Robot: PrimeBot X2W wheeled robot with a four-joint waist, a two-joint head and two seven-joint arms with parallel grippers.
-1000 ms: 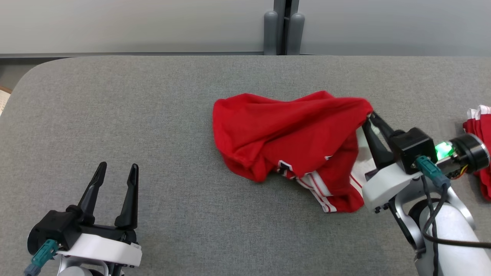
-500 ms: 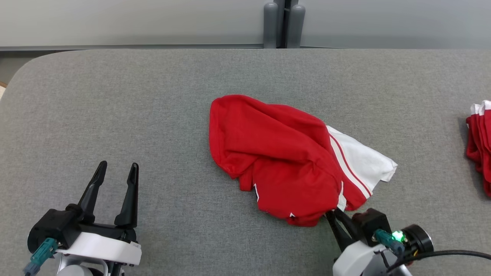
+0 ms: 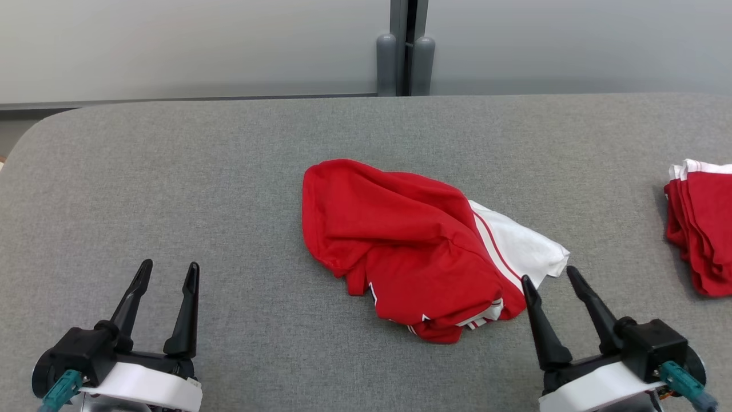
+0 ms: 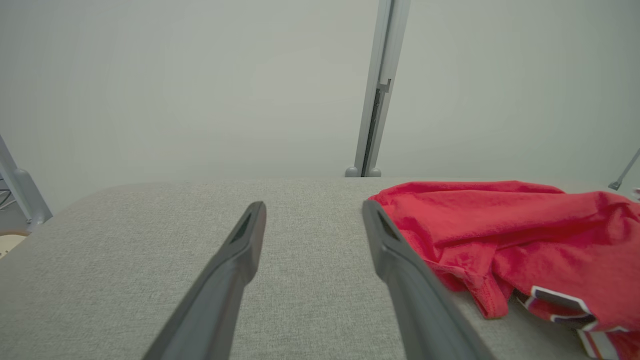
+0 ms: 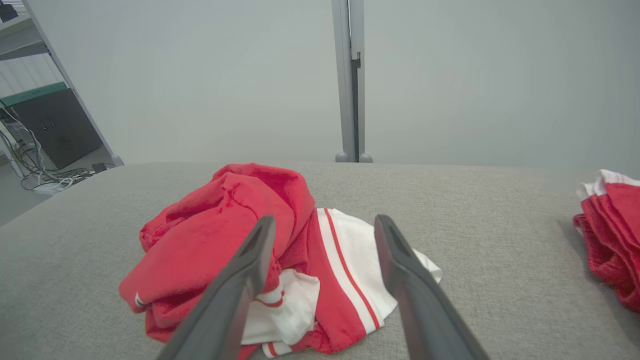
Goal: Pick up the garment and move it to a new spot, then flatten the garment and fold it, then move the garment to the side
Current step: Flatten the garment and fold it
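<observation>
Red garment point(image 3: 394, 246) with white, red-striped panel; grey table point(image 3: 171, 189); red-and-white pile point(image 3: 703, 229)

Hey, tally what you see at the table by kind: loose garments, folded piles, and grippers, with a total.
Loose: 1, the red and white garment, crumpled mid-table.
Folded: 1, the red pile on the right; how many pieces are in it can't be told.
Grippers: 2, the left gripper and the right gripper, both open and holding nothing.
Total: 4

We see a grey fabric bench point(image 3: 229, 171) below pale wall panels point(image 3: 171, 46), a grey post point(image 3: 403, 46) top centre.
</observation>
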